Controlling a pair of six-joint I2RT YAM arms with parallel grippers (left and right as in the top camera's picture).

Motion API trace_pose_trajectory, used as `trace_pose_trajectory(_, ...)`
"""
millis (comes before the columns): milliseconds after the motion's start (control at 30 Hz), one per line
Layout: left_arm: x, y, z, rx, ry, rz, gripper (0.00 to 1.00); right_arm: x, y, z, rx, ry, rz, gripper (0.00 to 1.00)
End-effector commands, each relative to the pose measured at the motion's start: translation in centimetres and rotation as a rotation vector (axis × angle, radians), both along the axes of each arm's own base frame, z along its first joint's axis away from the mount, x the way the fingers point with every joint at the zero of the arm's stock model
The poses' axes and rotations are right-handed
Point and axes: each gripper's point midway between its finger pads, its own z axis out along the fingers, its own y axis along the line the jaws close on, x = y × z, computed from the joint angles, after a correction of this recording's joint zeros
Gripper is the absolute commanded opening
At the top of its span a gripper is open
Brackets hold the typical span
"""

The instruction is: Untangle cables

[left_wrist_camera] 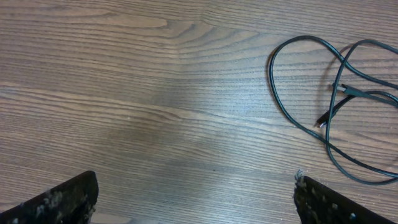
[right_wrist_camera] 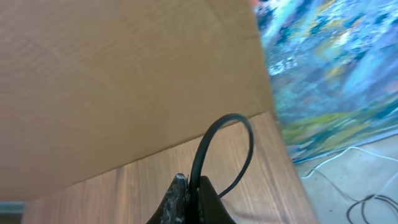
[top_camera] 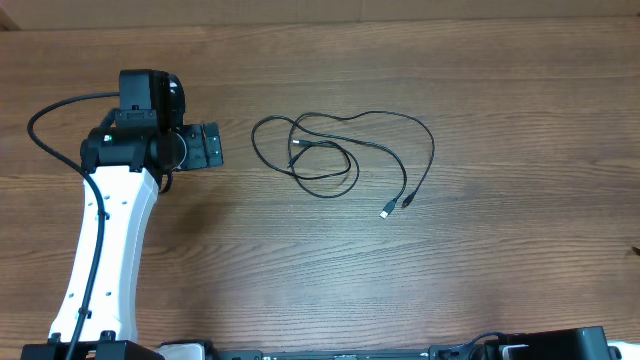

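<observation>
The cables point(top_camera: 404, 178) lie in loose overlapping black loops on the wooden table, right of centre, with two plug ends point(top_camera: 387, 211) side by side at the lower right. My left gripper point(top_camera: 212, 146) stands open just left of the loops and touches nothing. In the left wrist view its fingers point(left_wrist_camera: 62, 202) are spread wide over bare wood, and the cables point(left_wrist_camera: 271, 73) curve in at the upper right with a small plug point(left_wrist_camera: 323, 122). My right gripper point(right_wrist_camera: 189, 180) is shut, far from the other cables; a thick black cable it holds arches up from between its fingertips.
A brown cardboard wall point(right_wrist_camera: 124, 74) rises behind the table's far edge. Past the table's right edge is a colourful sheet point(right_wrist_camera: 336, 68) and floor with loose wires point(right_wrist_camera: 367, 202). The right arm's base point(top_camera: 560, 345) sits at the near edge.
</observation>
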Motion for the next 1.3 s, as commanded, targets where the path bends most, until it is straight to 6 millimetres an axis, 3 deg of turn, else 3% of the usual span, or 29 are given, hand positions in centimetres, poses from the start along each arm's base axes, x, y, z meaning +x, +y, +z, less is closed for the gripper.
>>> trace_pose_trajectory(0, -0.2, 0.2, 0.5, 0.000, -0.014, -0.007, 1.00, 2.3, -0.5, -0.3, 0.013, -0.033, 0.085, 0.04)
trace_pose_trajectory(100, -0.2, 0.2, 0.5, 0.000, -0.014, -0.007, 1.00, 3.2, -1.0, -1.9, 0.056, -0.028, 0.106, 0.04)
trace_pose_trajectory(300, -0.2, 0.2, 0.5, 0.000, -0.014, -0.007, 1.00, 7.7, -2.5, -7.5, 0.205, -0.001, 0.207, 0.04)
trace_pose_trajectory(467, -0.2, 0.2, 0.5, 0.000, -0.014, -0.007, 1.00, 12.2, -2.2, -12.3, 0.326, 0.038, 0.310, 0.04)
trace_pose_trajectory(600, -0.2, 0.2, 0.5, 0.000, -0.014, -0.007, 1.00, 14.7, -1.6, -14.9, 0.376, 0.093, 0.400, 0.04)
trace_pose_trajectory(933, -0.2, 0.2, 0.5, 0.000, -0.014, -0.007, 1.00, 17.6, -0.4, -20.1, 0.500, 0.141, 0.466, 0.04)
trace_pose_trajectory(967, -0.2, 0.2, 0.5, 0.000, -0.014, -0.007, 1.00, 17.5, -0.3, -20.3, 0.505, 0.143, 0.466, 0.10)
trace_pose_trajectory(1033, -0.2, 0.2, 0.5, 0.000, -0.014, -0.007, 1.00, 17.5, -0.2, -20.5, 0.509, 0.143, 0.466, 0.33)
trace_pose_trajectory(1067, -0.2, 0.2, 0.5, 0.000, -0.014, -0.007, 0.99, 17.5, -0.2, -20.5, 0.509, 0.143, 0.466, 0.81)
trace_pose_trajectory(1100, -0.2, 0.2, 0.5, 0.000, -0.014, -0.007, 0.99, 17.5, -0.2, -20.5, 0.509, 0.143, 0.466, 0.97)
trace_pose_trajectory(1267, -0.2, 0.2, 0.5, 0.000, -0.014, -0.007, 1.00, 18.0, 0.1, -20.4, 0.517, 0.117, 0.488, 1.00)
